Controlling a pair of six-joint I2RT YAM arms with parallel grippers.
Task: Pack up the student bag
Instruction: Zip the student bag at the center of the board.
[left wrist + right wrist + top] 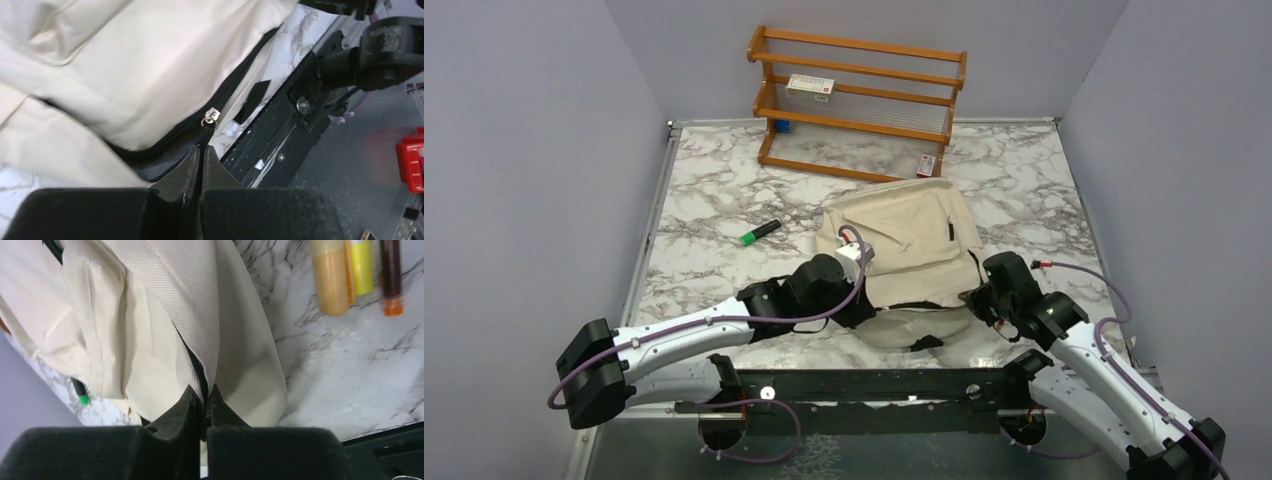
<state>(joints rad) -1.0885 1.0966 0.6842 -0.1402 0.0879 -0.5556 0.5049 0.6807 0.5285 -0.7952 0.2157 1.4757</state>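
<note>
The student bag point(914, 240), cream fabric with black trim, lies flat mid-table with its zipped end toward the arms. My left gripper point(201, 150) is shut on the black cord of the zipper pull point(210, 116), which sits on the bag's black zipper line; grey lining shows in the gap beside it. In the top view that gripper point(867, 308) is at the bag's near left edge. My right gripper point(205, 392) is shut on a fold of the bag's cream fabric point(165, 300) beside the dark zipper seam, at the bag's near right edge point(976, 298).
A wooden rack point(859, 100) stands at the back with a white box point(810, 87) on its shelf and a small red-white item point(926, 164) at its foot. A green marker point(759, 232) lies left of the bag. Three pens point(345, 275) lie on the marble right of the bag.
</note>
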